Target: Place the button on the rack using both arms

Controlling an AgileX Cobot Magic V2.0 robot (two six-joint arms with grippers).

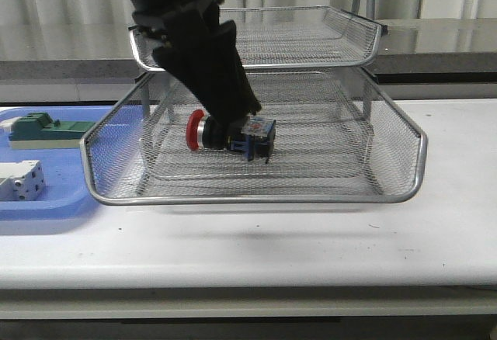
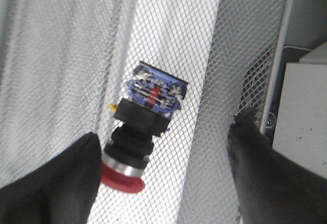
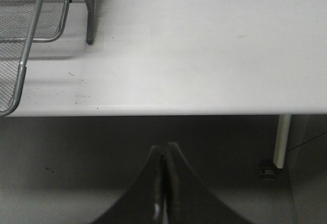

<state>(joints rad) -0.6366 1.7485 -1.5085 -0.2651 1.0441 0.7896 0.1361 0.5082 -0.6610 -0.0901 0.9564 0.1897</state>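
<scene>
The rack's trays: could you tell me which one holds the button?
The pulled-out tray below the top tray of the rack: the button lies on its side on that mesh, under the open left gripper. The top tray holds nothing visible.

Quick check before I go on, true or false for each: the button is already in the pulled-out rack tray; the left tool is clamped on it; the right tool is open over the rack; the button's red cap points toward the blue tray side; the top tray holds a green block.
1. The button lies in the pulled-out tray of the rack. True.
2. The left tool is clamped on the button. False: its fingers stand open on either side, apart from it.
3. The right tool is open over the rack. False: it is shut, off the table's front edge.
4. The red cap points toward the blue tray. True.
5. The top tray holds a green block. False: the green block sits on the blue tray.
</scene>
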